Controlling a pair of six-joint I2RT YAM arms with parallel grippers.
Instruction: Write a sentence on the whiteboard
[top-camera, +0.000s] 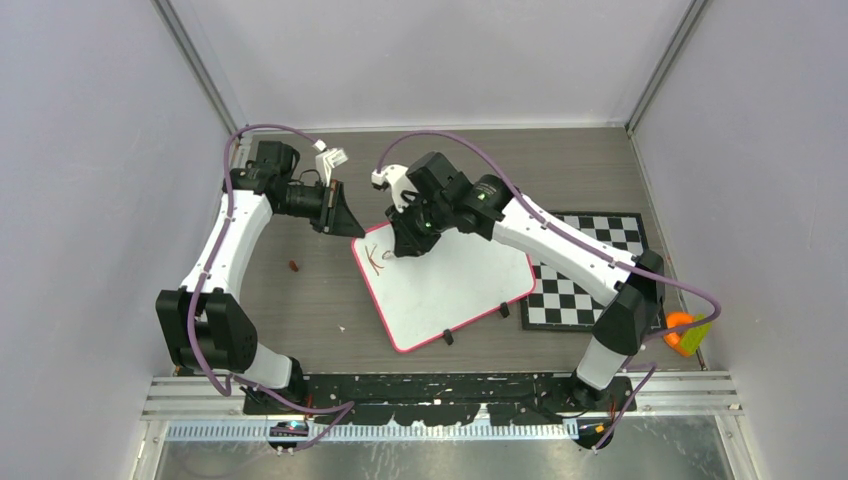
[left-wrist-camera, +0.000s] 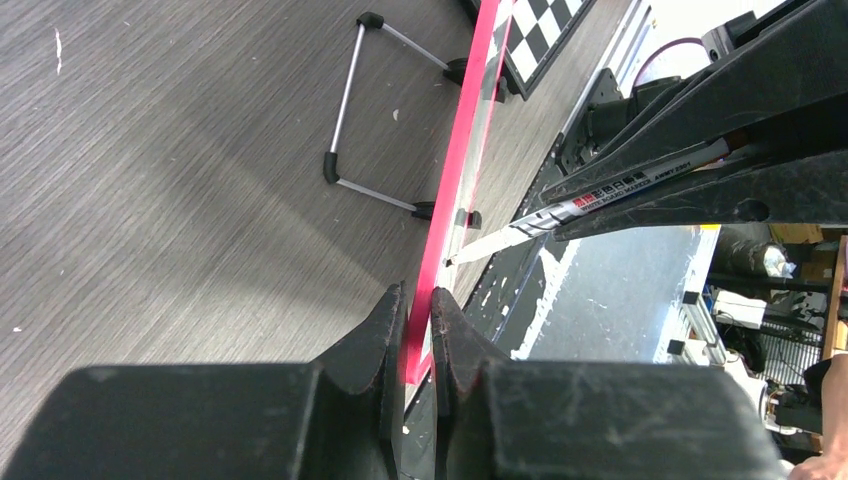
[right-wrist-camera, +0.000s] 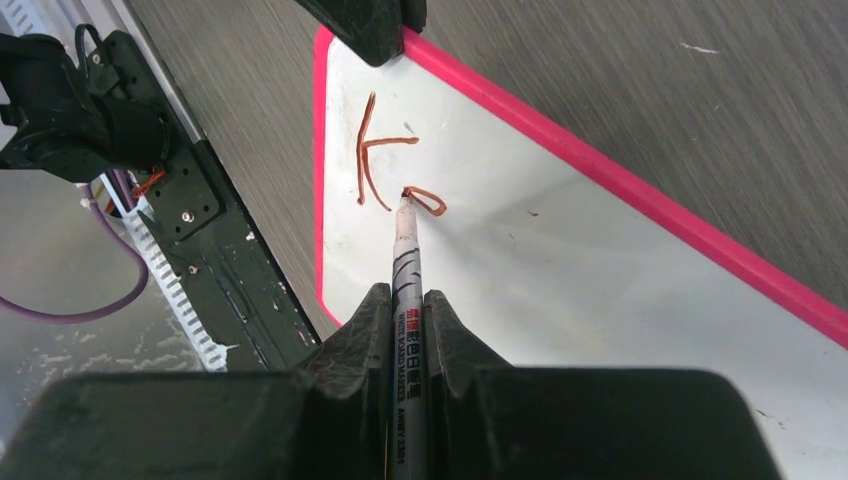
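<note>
On the tabletop (top-camera: 300, 300), with the left hand (left-wrist-camera: 418, 305) clamping a corner of the whiteboard (top-camera: 460, 290) and the right hand (right-wrist-camera: 405, 300) gripping the marker (right-wrist-camera: 408, 250), keep tip pressure light and even while extending the sentence (right-wrist-camera: 385, 165) past "K".

The grey wood-grain tabletop (top-camera: 300, 310) carries the whiteboard (top-camera: 450, 290) near its middle, propped on two small black feet. A black-and-white checkered board (top-camera: 565, 300) lies flat just beside it on the right. A small dark-red bit (top-camera: 293, 265) lies well apart on the left.
</note>
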